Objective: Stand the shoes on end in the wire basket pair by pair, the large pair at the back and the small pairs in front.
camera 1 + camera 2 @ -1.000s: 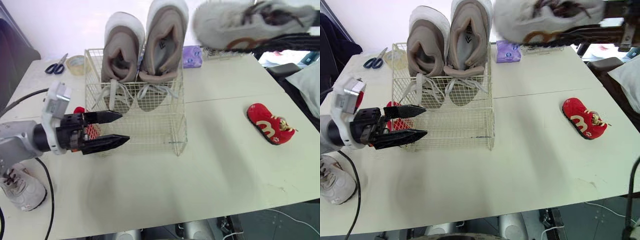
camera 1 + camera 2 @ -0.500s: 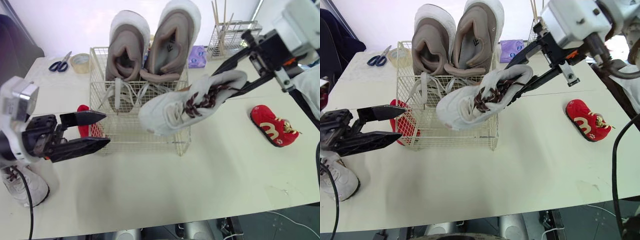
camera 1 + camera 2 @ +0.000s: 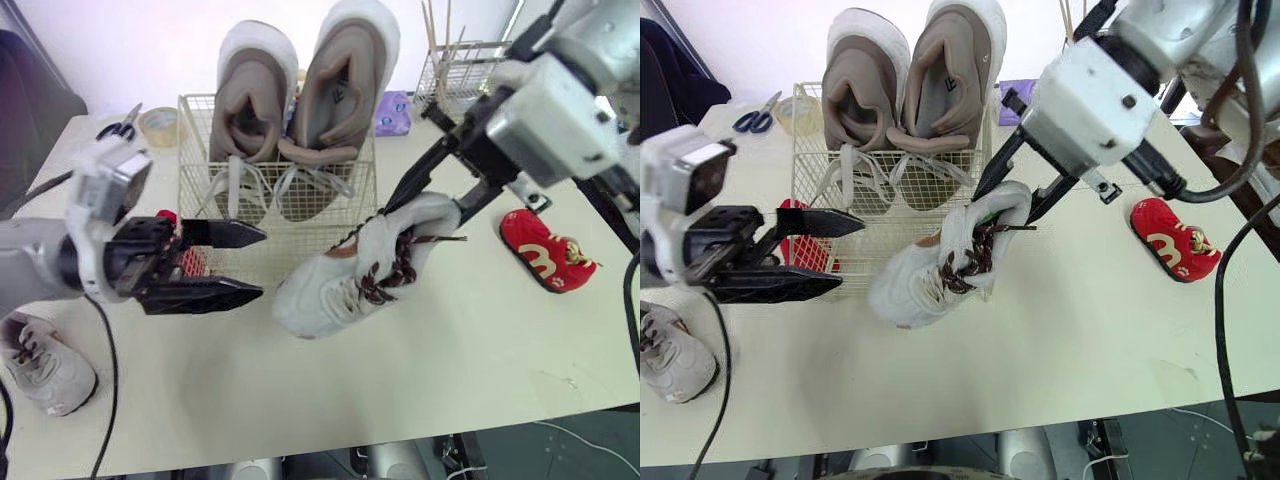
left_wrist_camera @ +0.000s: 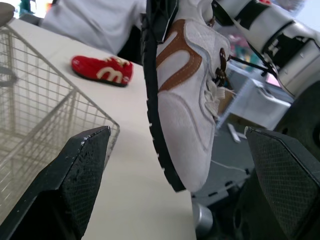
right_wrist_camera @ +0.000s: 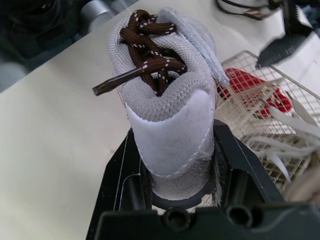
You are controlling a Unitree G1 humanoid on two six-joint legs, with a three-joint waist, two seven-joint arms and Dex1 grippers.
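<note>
A broad cream bench (image 3: 470, 340) has a smooth matte top that takes soft, blurred shadows under bright, even light. Behind its far edge rises a plain white wall (image 3: 150, 45), washed almost blank. At the far left corner stands a dark, rounded shape (image 3: 28, 100); whether chair back or draped cloth cannot be told. Below the near edge lies a dark grey floor (image 3: 560, 452), crossed by a thin pale cable (image 3: 592, 433). Beyond the bench's right side hangs a white cloth (image 4: 95, 20).
</note>
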